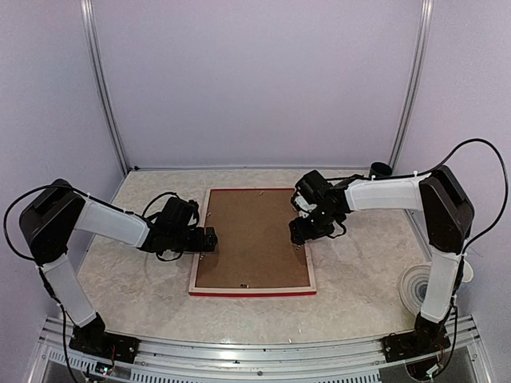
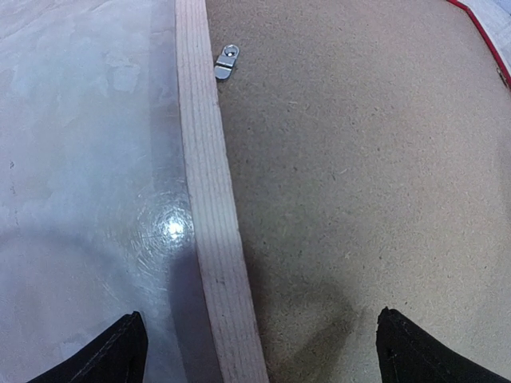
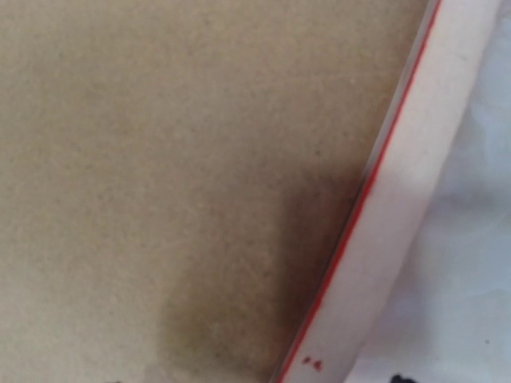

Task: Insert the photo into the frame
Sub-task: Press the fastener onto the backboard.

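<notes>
The frame [image 1: 198,257] lies face down in the middle of the table, its pale back rails up and its red edge [image 1: 252,293] along the near side. A brown hardboard panel [image 1: 251,239] fills it. The photo is hidden. My left gripper [image 1: 209,238] is open at the frame's left side. In the left wrist view its fingertips [image 2: 104,359] straddle the pale rail [image 2: 211,199], one over the table, one over the panel [image 2: 359,159]. My right gripper [image 1: 302,236] hovers low over the right rail [image 3: 415,191]. It is open, and only a dark fingertip [image 3: 397,378] shows.
A small metal turn clip [image 2: 227,61] sits on the panel beside the left rail. A white round object [image 1: 423,286] lies on the table at the right, near the right arm's base. A dark object [image 1: 380,169] is at the back right corner. Pale walls enclose the table.
</notes>
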Robot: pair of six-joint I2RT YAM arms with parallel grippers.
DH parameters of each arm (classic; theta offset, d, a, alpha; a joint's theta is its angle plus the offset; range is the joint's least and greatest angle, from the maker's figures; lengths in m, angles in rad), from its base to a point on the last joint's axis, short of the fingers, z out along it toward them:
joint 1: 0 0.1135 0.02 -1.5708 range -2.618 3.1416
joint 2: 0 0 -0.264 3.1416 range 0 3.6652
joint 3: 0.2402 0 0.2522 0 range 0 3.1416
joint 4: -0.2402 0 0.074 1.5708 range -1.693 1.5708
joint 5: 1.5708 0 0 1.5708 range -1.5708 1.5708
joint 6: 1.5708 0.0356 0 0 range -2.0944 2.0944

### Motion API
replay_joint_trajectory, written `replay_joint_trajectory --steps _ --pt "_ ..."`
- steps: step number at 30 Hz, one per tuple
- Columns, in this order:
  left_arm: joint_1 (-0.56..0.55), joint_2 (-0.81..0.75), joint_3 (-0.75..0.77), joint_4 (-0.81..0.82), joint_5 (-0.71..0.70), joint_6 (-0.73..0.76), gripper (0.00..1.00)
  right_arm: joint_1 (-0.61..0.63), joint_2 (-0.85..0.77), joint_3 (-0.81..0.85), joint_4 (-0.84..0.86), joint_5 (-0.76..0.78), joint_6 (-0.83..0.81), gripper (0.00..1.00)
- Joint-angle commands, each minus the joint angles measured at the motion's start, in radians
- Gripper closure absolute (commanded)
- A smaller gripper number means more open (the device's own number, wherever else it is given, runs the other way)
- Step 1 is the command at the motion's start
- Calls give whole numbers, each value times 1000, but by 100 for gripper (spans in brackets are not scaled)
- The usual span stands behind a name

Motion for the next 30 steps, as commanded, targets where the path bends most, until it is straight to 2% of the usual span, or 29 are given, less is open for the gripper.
replay_joint_trajectory --steps 1,21,30 --pt "-4 39 -1 -53 2 0 1 19 5 -11 -27 51 5 29" --pt "-33 94 13 -98 -5 1 1 38 50 -16 -42 104 11 33" --pt "-38 101 19 -114 -22 3 1 48 63 -11 -82 117 -8 40"
